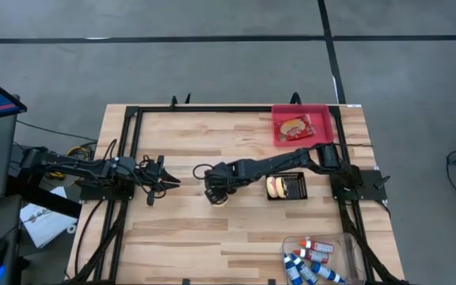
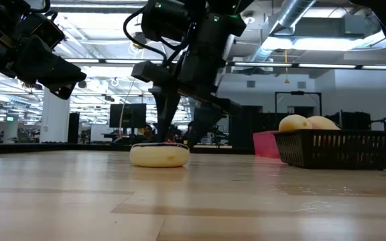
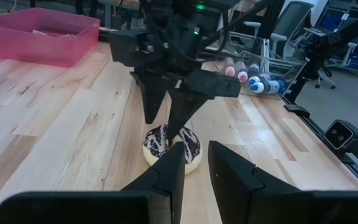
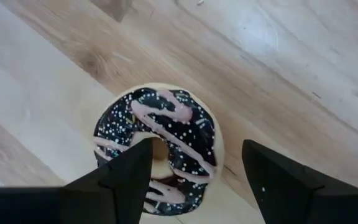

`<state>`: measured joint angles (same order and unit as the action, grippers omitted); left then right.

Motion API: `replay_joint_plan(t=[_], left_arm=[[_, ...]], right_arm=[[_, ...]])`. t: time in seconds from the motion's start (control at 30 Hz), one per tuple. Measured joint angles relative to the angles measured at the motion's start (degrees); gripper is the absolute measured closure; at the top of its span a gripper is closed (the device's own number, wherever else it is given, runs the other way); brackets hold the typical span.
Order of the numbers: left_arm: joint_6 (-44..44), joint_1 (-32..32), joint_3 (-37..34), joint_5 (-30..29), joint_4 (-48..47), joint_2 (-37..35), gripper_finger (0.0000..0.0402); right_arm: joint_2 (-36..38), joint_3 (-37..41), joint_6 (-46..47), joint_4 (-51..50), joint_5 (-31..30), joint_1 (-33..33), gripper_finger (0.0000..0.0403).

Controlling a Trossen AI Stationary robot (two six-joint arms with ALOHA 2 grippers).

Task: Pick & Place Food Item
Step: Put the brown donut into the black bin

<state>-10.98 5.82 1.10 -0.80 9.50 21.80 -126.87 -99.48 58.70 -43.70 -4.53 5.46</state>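
A doughnut point(image 4: 185, 134) with dark icing, pink stripes and white sprinkles lies flat on the wooden table near its middle point(image 1: 220, 199) point(image 2: 159, 155). My right gripper point(image 4: 196, 146) point(image 2: 179, 137) stands open right over it, pointing steeply down. One finger is above the doughnut's hole and the other just past its outer edge. My left gripper point(image 1: 167, 180) point(image 3: 196, 149) waits to the doughnut's left, held about level and facing it. Its fingers are a narrow gap apart with nothing between them. My right gripper has its fingertips point(image 2: 163, 139) down at the height of the doughnut's top point(image 2: 154, 147), coming from above. Whether they touch it, I cannot tell. The doughnut lies flat on the table.
A black basket point(image 1: 285, 187) point(image 2: 340, 148) with pale buns stands right of the doughnut. A pink tray point(image 1: 301, 125) with a packaged food item sits at the far right corner. At the near right is a clear tub point(image 1: 315, 257) of small bottles. Black rails point(image 1: 125, 158) edge the table.
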Motion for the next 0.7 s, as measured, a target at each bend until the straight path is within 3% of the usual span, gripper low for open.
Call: replay_joint_plan(t=[0.7], left_arm=[[0.0,0.0,0.0,0.0,0.0,0.0,0.0334]], right_arm=[[-1.8,0.5,-0.2,1.1,1.9,0.2,0.0163]])
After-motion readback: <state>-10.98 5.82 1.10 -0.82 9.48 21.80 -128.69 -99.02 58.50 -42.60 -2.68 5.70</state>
